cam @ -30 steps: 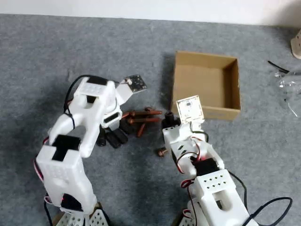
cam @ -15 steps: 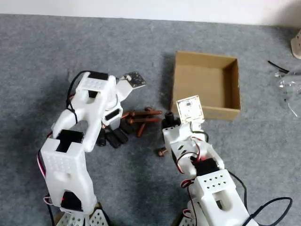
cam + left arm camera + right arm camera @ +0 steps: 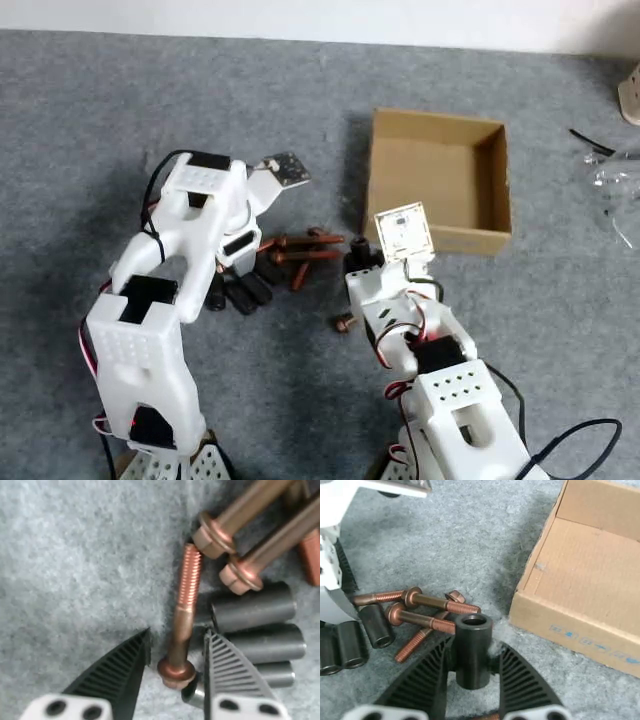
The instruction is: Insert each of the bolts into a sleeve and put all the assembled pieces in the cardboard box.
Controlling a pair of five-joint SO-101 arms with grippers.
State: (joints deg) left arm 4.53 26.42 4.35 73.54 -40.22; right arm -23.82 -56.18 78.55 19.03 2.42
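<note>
Pinching a sleeve (image 3: 474,632) in my right gripper (image 3: 475,646) near the box (image 3: 580,625); my left gripper (image 3: 176,632), farther from the box, is spread astride a bolt (image 3: 184,610).

Glossy copper-coloured metal bolts (image 3: 182,625), matt dark-grey cylindrical sleeves (image 3: 252,607), rough grey felt cloth (image 3: 100,120), matt brown cardboard box (image 3: 555,617).

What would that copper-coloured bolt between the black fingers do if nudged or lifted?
The bolt looks like solid metal, so probably stiff and heavy for its size. Its round shank would likely roll, though the wider head and the fuzzy carpet should curb that. Its smooth stretch could slip; the threads may grip better.
</note>
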